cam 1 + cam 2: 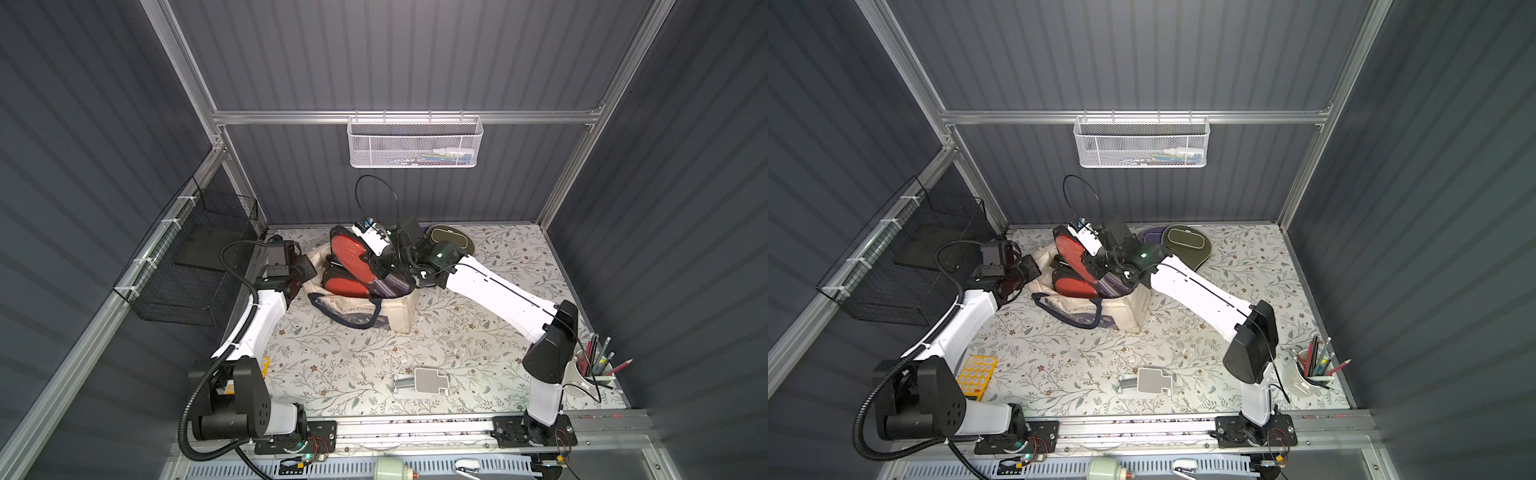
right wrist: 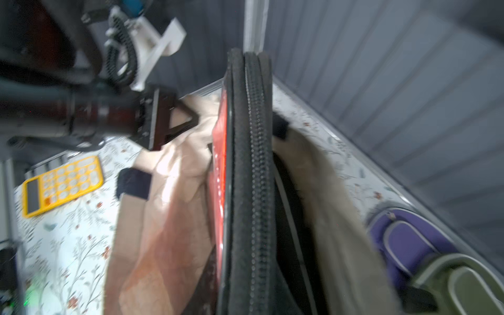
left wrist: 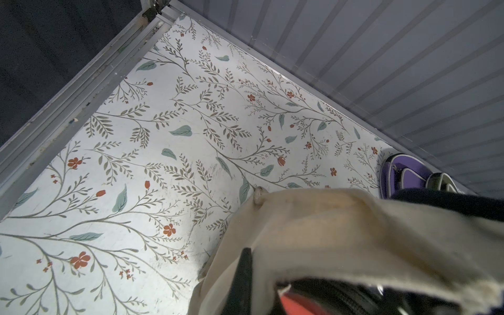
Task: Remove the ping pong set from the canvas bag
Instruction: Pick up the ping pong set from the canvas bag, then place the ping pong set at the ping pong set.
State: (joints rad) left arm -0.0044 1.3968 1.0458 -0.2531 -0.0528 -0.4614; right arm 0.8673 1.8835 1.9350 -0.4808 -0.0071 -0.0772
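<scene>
Top views both show the flowery worktop [image 1: 457, 365]. Nearest the front lie a grey plastic piece [image 1: 422, 381], a cup of pencils [image 1: 594, 370] by the right arm, and a yellow calculator [image 1: 977, 376] by the left arm. Further back, in the middle, sits the canvas bag [image 1: 397, 313]. It is cream with dark blue straps, and its mouth is open at the top. The left claw [image 1: 306, 270] is closed on the bag's cloth edge. The ping pong set [image 1: 351, 257], red with a black zip rim, sticks up out of the bag's mouth, with its low end down inside. The right claw [image 1: 380, 270] is closed on the set's edge. Behind the bag, by the back wall, lie a purple pouch [image 1: 1150, 237] and a green pouch [image 1: 451, 241]. A white mesh basket [image 1: 415, 141] hangs on that wall.
</scene>
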